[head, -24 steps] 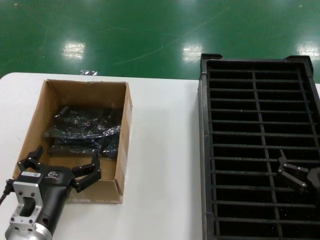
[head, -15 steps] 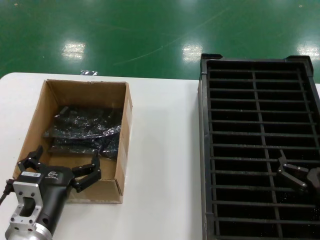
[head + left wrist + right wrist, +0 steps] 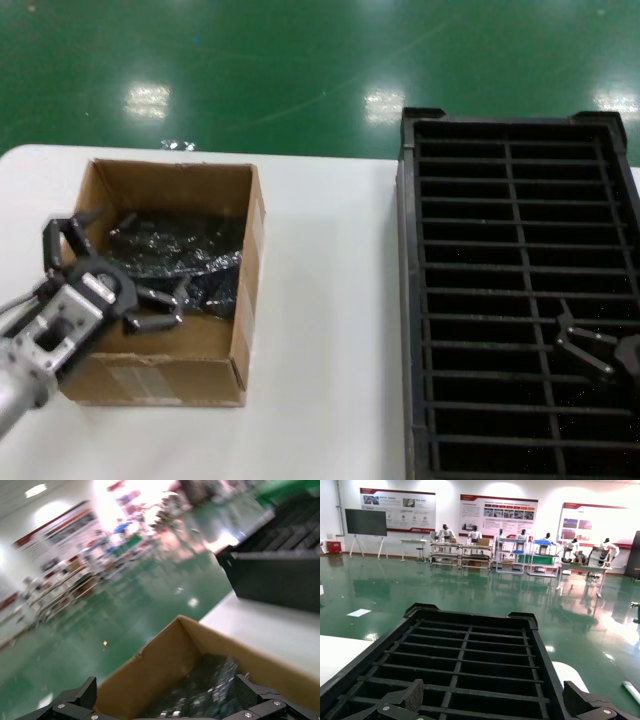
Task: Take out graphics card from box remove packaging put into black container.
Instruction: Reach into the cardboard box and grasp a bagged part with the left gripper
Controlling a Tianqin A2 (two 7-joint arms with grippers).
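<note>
While the left claw (image 3: 112, 268) hangs spread wide over the box (image 3: 245, 300), near its left wall, it grips nothing. The packaging (image 3: 185, 250) lies crinkled on the box floor; the graphics card itself can't be made out inside it. Box sits on the white desk (image 3: 320, 330), left of the black container (image 3: 520, 230). Right claw (image 3: 592, 350) is parked over the container's slots, fingers released, empty.

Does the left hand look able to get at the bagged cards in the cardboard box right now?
Probably yes. The left hand is open over the box, whose top is open, and nothing covers the packaging lying inside.
</note>
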